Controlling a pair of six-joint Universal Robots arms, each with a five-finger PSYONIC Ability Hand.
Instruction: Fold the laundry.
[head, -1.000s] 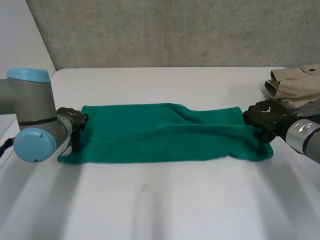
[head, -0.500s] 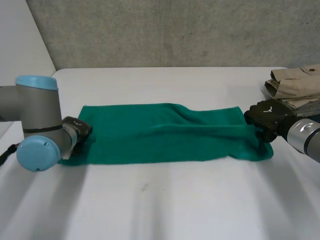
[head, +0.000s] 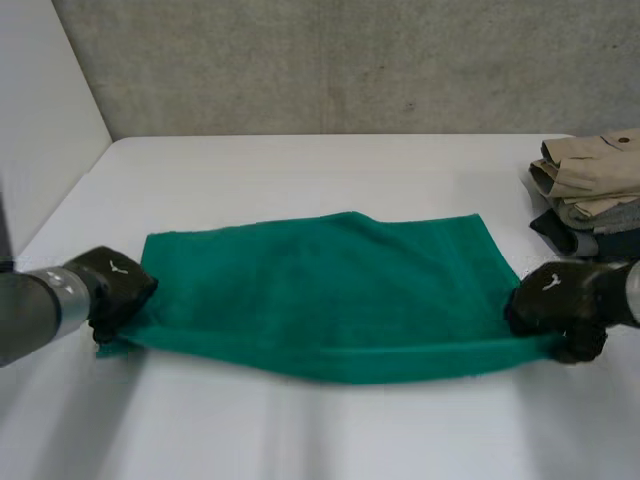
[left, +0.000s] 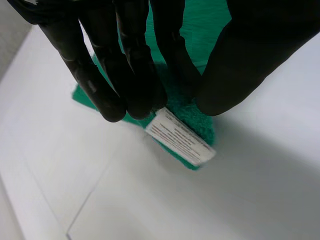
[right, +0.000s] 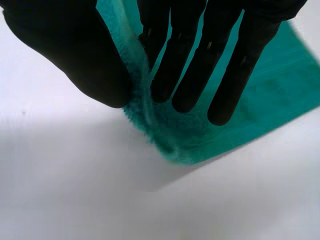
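Green towel (head: 330, 290) pulled nearer; left robot hand (head: 112, 288), right robot hand (head: 555, 300) pinching front corners.

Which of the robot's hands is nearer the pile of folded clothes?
Right. The right hand pinches a green towel corner close by the pile; the left hand pinches the towel's other end.

White tabletop (head: 330, 170) carrying a green towel (head: 330, 290) spread across its middle and, close by at its right edge, a stack of folded garments (head: 590, 185), beige above grey and dark pieces.
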